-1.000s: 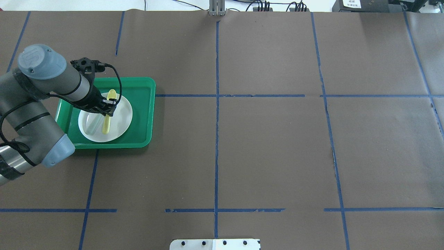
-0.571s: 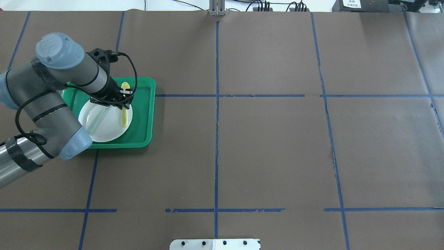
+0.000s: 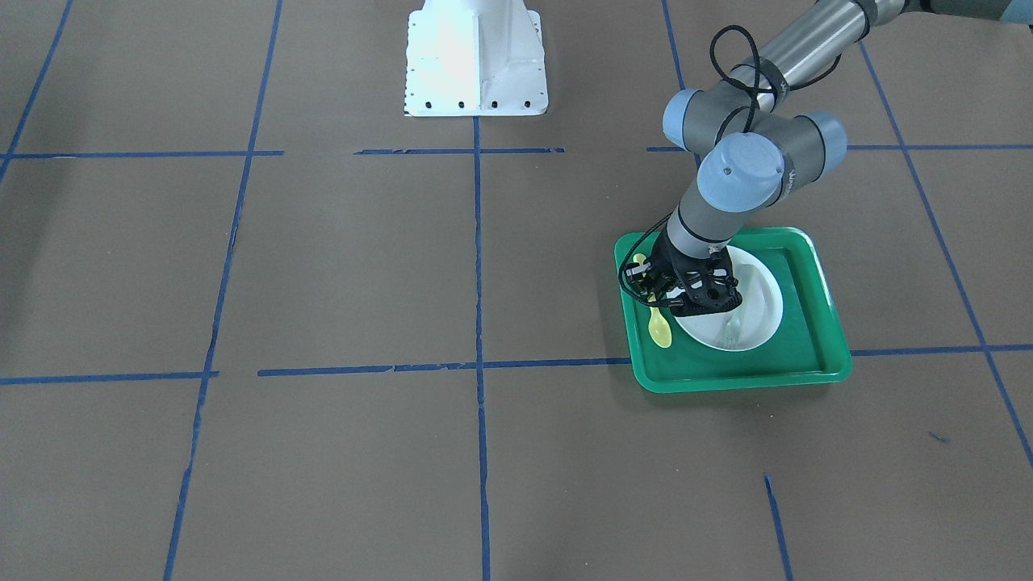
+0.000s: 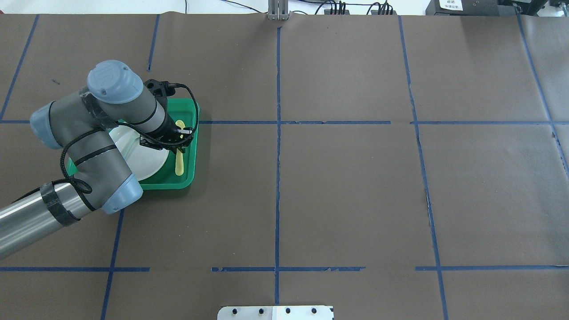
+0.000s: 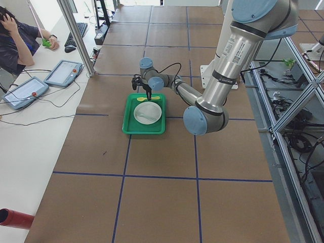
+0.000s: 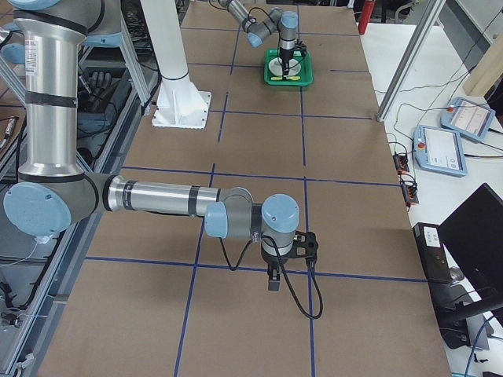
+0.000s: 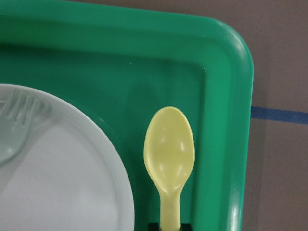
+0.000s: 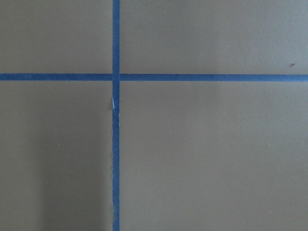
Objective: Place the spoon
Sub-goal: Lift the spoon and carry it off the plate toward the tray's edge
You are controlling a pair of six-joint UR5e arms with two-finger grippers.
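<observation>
My left gripper (image 4: 180,137) is shut on the handle of the pale yellow spoon (image 4: 179,162). It holds the spoon level over the green tray (image 4: 189,180), in the strip between the white plate (image 4: 144,162) and the tray's right rim. In the left wrist view the spoon's bowl (image 7: 169,149) points away from me, beside the plate (image 7: 62,192). From the front, the gripper (image 3: 650,289) grips the spoon (image 3: 660,329) mid-handle. My right gripper (image 6: 271,276) shows only in the exterior right view, low over bare table; I cannot tell whether it is open or shut.
A pale grey-green fork (image 3: 732,327) lies on the plate; its tines show in the left wrist view (image 7: 17,115). The tray's raised rim (image 7: 240,120) is just right of the spoon. Brown table paper with blue tape lines (image 4: 278,178) lies all around.
My left gripper has carried the spoon to the right, from over the plate's middle to over the tray's strip beside the plate. The fork stays on the plate.
</observation>
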